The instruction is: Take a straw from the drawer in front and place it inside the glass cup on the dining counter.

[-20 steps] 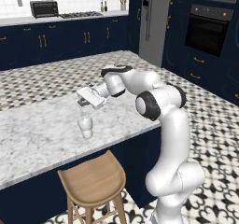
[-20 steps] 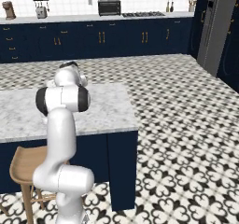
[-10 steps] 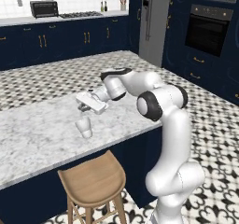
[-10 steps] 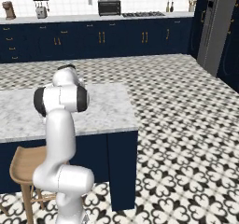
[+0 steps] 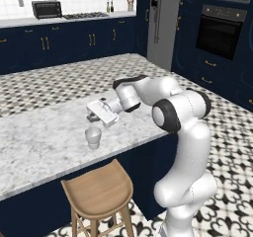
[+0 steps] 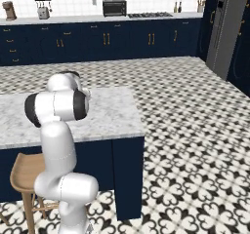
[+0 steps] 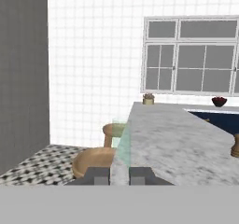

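The end effector [image 5: 92, 116] hovers just above the glass cup [image 5: 93, 137] on the marble desk [image 5: 39, 137], its fingers pressed together (the thin straw sits between them). Placing step: next, judge alignment, then lower and release into the cup.

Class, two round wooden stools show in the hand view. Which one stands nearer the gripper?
The stool at the lower left, looming larger just beside the gripper; the other stool stands farther along the dining counter.
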You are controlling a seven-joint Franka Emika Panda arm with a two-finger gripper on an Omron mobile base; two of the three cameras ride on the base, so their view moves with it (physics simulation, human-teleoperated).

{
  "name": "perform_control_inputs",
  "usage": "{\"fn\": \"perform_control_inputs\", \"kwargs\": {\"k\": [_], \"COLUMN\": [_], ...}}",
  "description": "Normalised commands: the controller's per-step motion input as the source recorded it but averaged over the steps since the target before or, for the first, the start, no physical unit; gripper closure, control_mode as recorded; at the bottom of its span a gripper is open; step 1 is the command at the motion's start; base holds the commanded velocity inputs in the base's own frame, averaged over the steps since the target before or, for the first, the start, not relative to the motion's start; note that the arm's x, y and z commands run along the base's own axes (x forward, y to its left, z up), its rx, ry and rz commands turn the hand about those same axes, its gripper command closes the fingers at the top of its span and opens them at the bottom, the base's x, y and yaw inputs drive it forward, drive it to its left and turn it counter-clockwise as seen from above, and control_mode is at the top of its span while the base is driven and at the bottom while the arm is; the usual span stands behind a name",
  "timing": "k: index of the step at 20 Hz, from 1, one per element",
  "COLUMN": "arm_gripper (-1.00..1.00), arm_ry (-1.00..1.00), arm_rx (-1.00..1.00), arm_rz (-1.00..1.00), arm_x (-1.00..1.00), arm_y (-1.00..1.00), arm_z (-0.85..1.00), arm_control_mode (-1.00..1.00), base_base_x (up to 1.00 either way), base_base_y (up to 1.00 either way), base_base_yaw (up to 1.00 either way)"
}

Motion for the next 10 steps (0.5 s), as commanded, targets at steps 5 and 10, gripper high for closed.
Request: {"fn": "perform_control_inputs", "kwargs": {"k": [5, 10], "arm_gripper": [1.00, 1.00], "arm_ry": [0.00, 0.00], "arm_rx": [-0.02, 0.00], "arm_rz": [-0.13, -0.08], "arm_x": [0.26, 0.01], "arm_y": [-0.06, 0.00], "arm_z": [0.00, -0.11], "arm_control_mode": [-1.00, -1.00], "base_base_x": [0.00, 0.00], "base_base_y": [0.00, 0.00], "base_base_yaw": [0.00, 0.00]}}
